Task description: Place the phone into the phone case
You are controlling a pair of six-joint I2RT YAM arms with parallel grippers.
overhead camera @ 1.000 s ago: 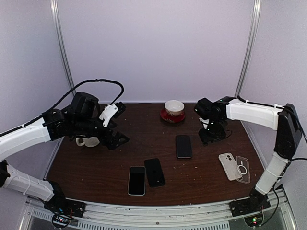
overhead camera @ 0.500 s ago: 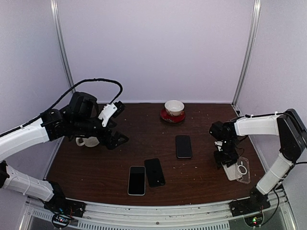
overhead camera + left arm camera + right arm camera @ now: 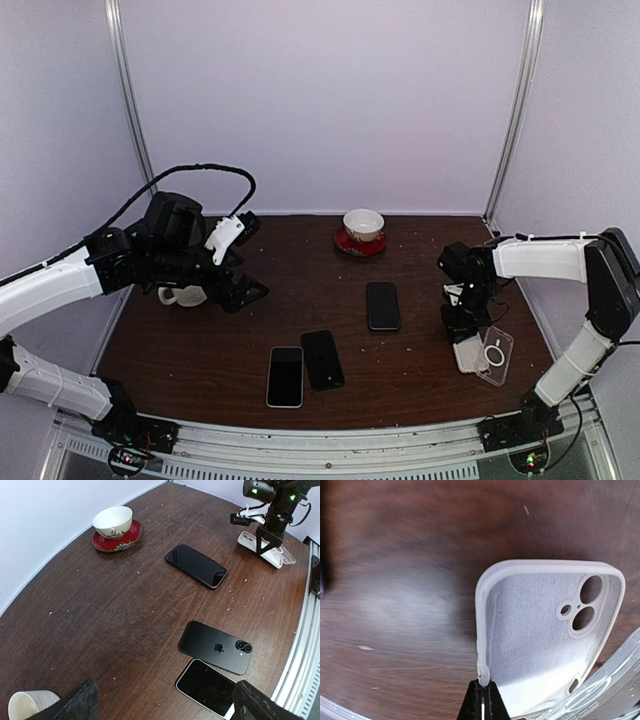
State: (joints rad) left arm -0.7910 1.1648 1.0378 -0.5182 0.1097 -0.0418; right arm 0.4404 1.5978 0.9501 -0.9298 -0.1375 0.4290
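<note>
A white phone case [image 3: 545, 630] lies inside-up at the right of the table, also visible under the arm in the top view [image 3: 466, 353]. My right gripper [image 3: 483, 692] is shut on the thin rim of its long side, and stands over it [image 3: 461, 326]. Three phones lie mid-table: a black one screen-up [image 3: 382, 305] [image 3: 196, 565], a black one face-down [image 3: 322, 359] [image 3: 216, 646], and a white-edged one screen-up [image 3: 285, 376] [image 3: 207, 687]. My left gripper [image 3: 243, 262] [image 3: 162, 711] hovers open at the left, holding nothing.
A clear phone case [image 3: 493, 355] [image 3: 615, 690] partly overlaps the white one on its right. A bowl on a red saucer [image 3: 363, 228] [image 3: 114, 522] stands at the back. A white mug [image 3: 182, 295] [image 3: 32, 705] sits under the left arm.
The right arm swung from the back of the table down to the cases and its jaws closed on the white case's rim. The cases shifted slightly. The left arm stayed put.
</note>
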